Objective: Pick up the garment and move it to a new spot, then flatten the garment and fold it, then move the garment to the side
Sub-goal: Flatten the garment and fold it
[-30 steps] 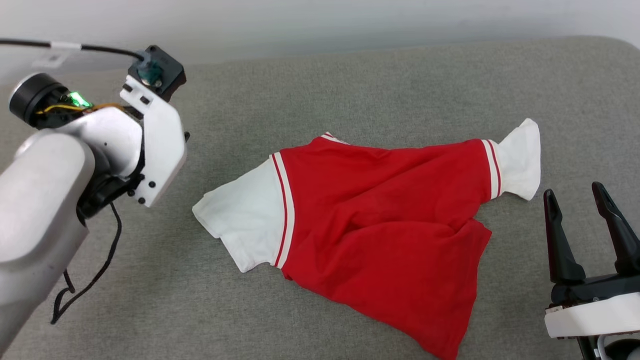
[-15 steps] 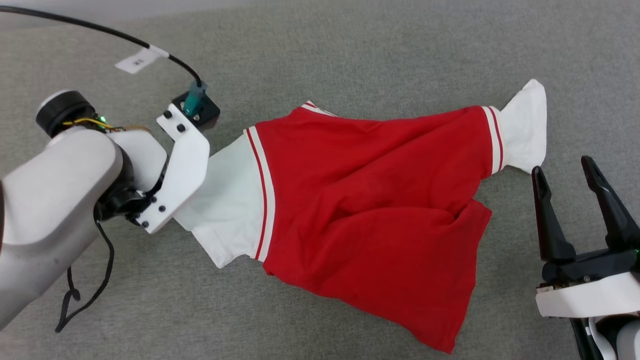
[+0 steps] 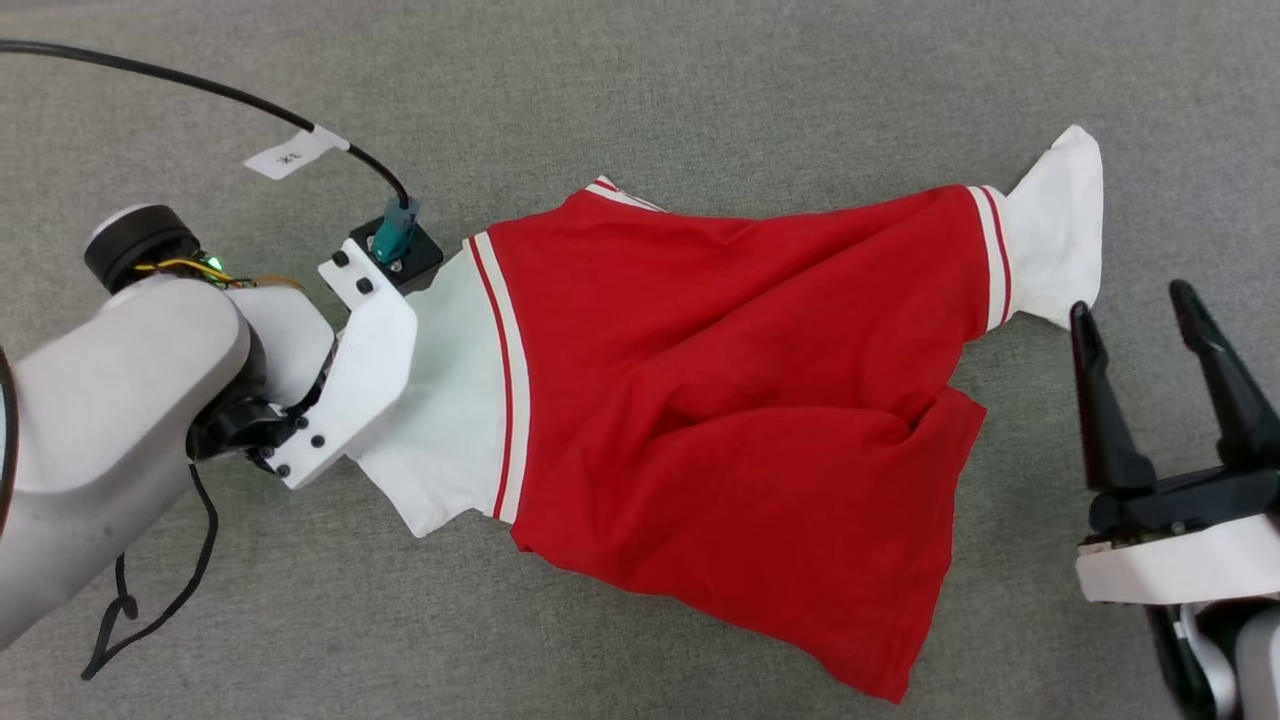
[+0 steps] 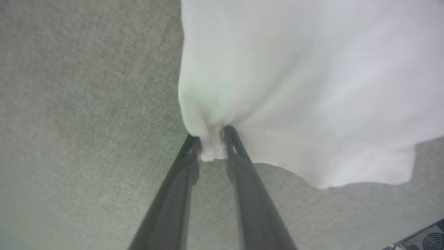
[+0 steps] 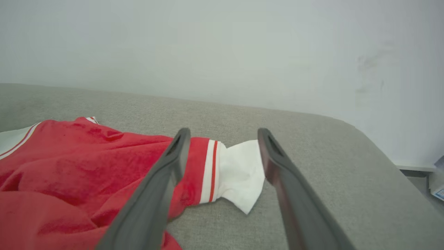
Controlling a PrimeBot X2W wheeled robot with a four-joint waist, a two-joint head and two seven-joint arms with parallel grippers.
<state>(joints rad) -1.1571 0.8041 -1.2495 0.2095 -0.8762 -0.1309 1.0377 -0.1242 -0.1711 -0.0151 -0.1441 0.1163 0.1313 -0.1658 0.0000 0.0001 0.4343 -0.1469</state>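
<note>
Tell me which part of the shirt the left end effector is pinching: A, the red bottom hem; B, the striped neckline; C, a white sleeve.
C: in the left wrist view, the left end effector has the white sleeve of the garment bunched between its tips.

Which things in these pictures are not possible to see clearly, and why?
Left wrist view: whether the left gripper truly clamps the garment sleeve; motion blur.
Head view: its fingers, hidden under its own white wrist.
Right wrist view: the garment hem, cut off by the bottom edge.
</note>
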